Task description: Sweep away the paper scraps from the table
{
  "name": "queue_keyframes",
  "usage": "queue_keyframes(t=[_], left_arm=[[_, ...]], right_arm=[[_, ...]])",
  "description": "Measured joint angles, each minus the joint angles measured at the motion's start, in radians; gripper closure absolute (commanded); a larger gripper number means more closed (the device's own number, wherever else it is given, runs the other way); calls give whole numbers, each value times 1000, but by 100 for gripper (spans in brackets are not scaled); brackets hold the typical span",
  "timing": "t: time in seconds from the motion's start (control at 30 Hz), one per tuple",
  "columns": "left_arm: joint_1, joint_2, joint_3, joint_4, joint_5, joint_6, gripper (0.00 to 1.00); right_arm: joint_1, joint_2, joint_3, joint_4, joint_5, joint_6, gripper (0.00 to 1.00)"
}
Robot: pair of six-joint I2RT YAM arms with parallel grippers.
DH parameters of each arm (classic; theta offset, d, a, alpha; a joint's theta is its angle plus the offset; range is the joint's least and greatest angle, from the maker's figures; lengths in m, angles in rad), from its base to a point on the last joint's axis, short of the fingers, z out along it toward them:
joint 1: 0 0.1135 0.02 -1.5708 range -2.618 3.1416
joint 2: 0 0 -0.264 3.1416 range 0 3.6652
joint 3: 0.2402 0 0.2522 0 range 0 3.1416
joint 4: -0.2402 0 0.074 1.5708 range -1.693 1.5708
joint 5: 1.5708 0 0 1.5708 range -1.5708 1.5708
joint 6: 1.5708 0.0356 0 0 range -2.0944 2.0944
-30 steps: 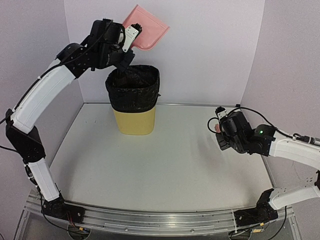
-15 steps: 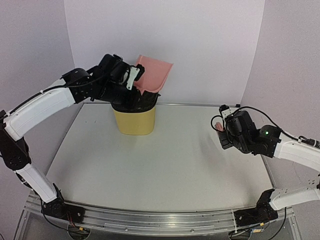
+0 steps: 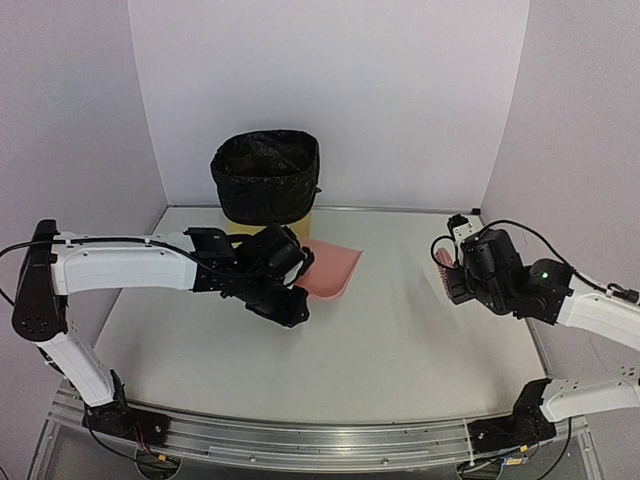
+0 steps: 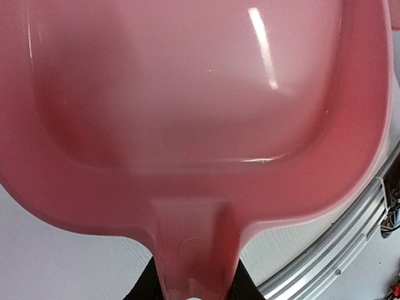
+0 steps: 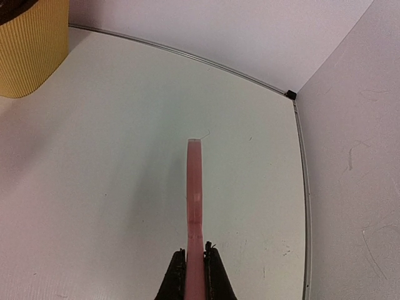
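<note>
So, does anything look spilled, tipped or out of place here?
Nothing stands out. The bin stands upright, nothing lies spilled on the table, and the dustpan in the left gripper looks empty. The right gripper holds the brush edge-on above the table.

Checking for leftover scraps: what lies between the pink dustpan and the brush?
Nothing: only bare table lies between the dustpan and the brush, as the top view shows.
</note>
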Motion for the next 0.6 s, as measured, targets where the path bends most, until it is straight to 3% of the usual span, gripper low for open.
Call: queue_keyframes(t=[0.17, 0.43, 0.6], left_arm=[[0, 102, -79, 27, 28, -100, 92], [-2, 230, -74, 37, 23, -198, 90], [-2, 295, -27, 14, 13, -227, 80]], right_arm=[[0, -7, -5, -3, 0, 0, 100], [0, -6, -6, -6, -25, 0, 100], [0, -6, -10, -9, -33, 0, 100]])
